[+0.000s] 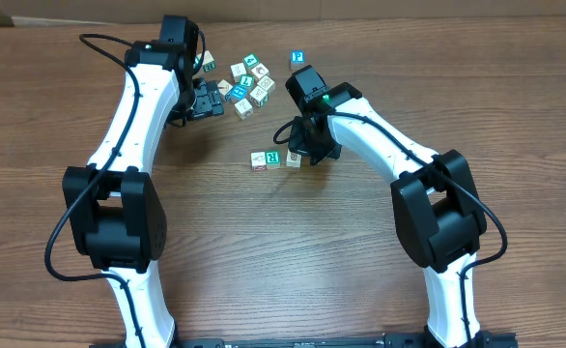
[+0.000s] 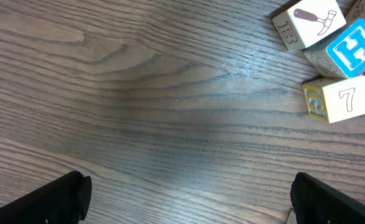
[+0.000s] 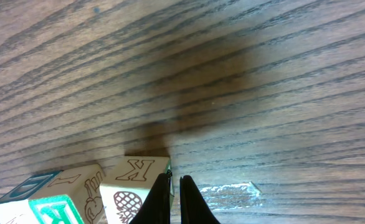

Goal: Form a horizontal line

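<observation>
Overhead: wooden tabletop (image 1: 360, 261), two white-and-black arms. Short row of three cubes near the centre, touching side by side: wooden cube with red print (image 1: 259, 160), green cube (image 1: 273, 158), tan cube (image 1: 293, 159). No fourth cube can be made out in the row. Right hand (image 1: 307, 152) just beside the tan cube's right end, partly hiding it. Loose cluster of cubes (image 1: 247, 85) further back, unaligned; a single blue cube (image 1: 297, 58) apart to its right. Left hand (image 1: 215, 101) at the cluster's left edge.

Right wrist: right hand fingers (image 3: 192, 199) together, a thin slit between them, nothing held; tips at the right edge of the "K" cube (image 3: 132, 186), contact not certain. Two more cubes to its left, the green one (image 3: 55, 208) at the frame's corner.

Left wrist: left hand fingers (image 2: 58, 199) wide apart, bare tabletop between them. Top right: hammer cube (image 2: 307, 22), blue "H" cube (image 2: 355, 50), "7" cube (image 2: 338, 99), close together.
</observation>
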